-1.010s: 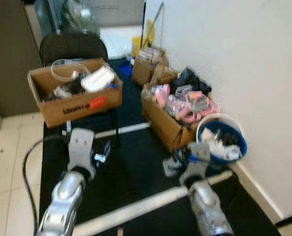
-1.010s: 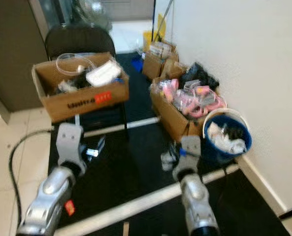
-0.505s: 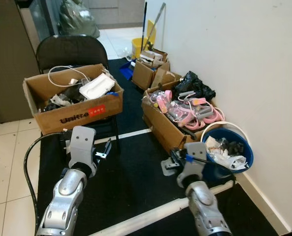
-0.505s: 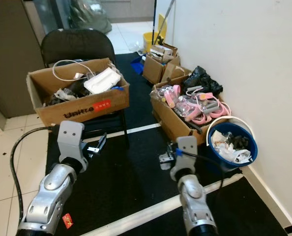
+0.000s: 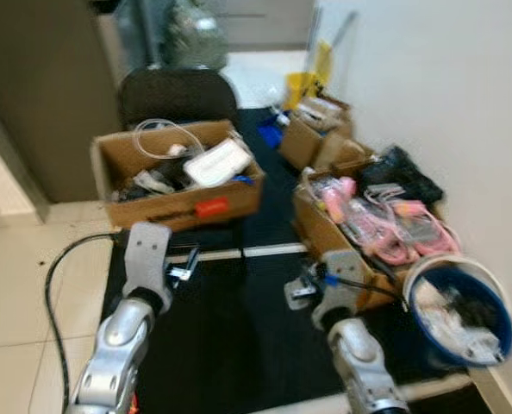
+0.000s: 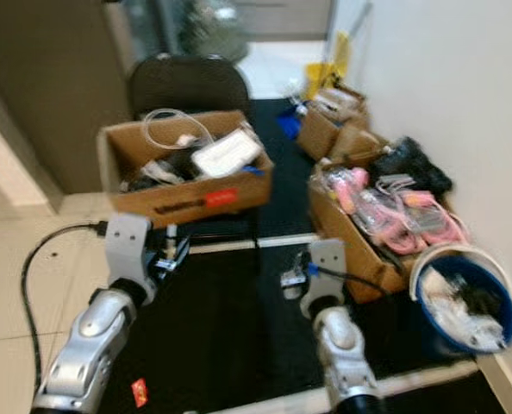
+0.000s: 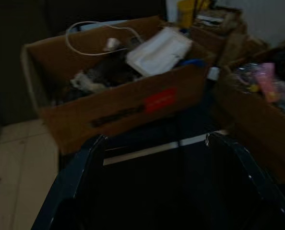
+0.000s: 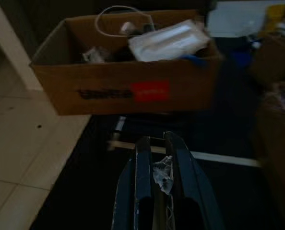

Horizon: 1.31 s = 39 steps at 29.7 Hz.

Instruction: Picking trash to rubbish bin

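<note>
The right gripper (image 8: 162, 158) is clenched on a small crumpled scrap (image 8: 162, 173), carried just left of the blue bin (image 6: 463, 297) and not yet dropped in, while the left gripper (image 7: 152, 143) hangs spread and empty, so I judge the task about half done.
</note>
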### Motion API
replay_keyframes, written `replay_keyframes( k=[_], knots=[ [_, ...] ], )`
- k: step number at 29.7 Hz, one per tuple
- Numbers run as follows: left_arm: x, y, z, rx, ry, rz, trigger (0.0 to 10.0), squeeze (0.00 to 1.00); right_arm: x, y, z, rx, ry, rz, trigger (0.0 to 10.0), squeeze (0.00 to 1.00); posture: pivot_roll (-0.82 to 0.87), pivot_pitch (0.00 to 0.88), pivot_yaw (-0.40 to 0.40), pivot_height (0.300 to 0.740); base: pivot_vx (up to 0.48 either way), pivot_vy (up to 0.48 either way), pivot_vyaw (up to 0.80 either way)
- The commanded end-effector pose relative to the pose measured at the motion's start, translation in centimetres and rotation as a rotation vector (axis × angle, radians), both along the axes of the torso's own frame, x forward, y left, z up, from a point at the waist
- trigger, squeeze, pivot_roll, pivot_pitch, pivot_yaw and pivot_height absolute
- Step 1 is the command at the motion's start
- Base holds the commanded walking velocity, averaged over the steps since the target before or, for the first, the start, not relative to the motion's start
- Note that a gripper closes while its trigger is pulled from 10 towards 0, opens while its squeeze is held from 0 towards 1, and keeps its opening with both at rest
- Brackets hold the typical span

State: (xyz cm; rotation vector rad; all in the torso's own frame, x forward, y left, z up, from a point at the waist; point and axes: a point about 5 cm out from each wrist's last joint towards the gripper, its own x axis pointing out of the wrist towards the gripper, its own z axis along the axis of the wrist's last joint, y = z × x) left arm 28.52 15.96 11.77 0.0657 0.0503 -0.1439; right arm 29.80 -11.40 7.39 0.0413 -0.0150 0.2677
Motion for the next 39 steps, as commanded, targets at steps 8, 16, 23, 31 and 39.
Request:
replay_keyframes(
  k=[8, 16, 23, 31, 39],
  knots=[
    [-0.19, -0.4, -0.45, 0.0, 0.024, -0.013, 10.0, 0.0, -0.26, -1.0, -0.46, -0.026, 0.012, -0.021, 10.0, 0.0, 0.03, 0.137, -0.017, 0.74, 0.376, 0.0, 0.0],
    [-0.09, -0.28, -0.36, 0.001, 0.022, -0.009, 10.0, 0.0, -0.1, -1.09, -0.36, 0.024, 0.016, -0.032, 10.0, 0.0, 0.03, 0.135, -0.02, 0.74, 0.376, 0.0, 0.0],
    [-0.03, -0.3, -0.23, -0.001, 0.016, -0.009, 10.0, 0.0, -0.08, -1.19, -0.34, -0.009, 0.006, -0.025, 10.0, 0.0, 0.03, 0.134, -0.022, 0.74, 0.377, 0.0, 0.0],
    [0.06, -0.28, 0.01, -0.003, 0.009, -0.011, 10.0, 0.0, -0.08, -0.85, -0.28, -0.046, -0.005, -0.001, 10.0, 0.0, 0.03, 0.121, -0.024, 0.74, 0.371, 0.0, 0.36],
    [-0.05, -0.06, 0.02, 0.0, 0.008, -0.006, 10.0, 0.0, -0.08, -0.62, -0.13, 0.003, -0.012, 0.007, 10.0, 0.0, 0.04, 0.113, -0.027, 0.74, 0.365, 0.0, 0.53]
  ],
)
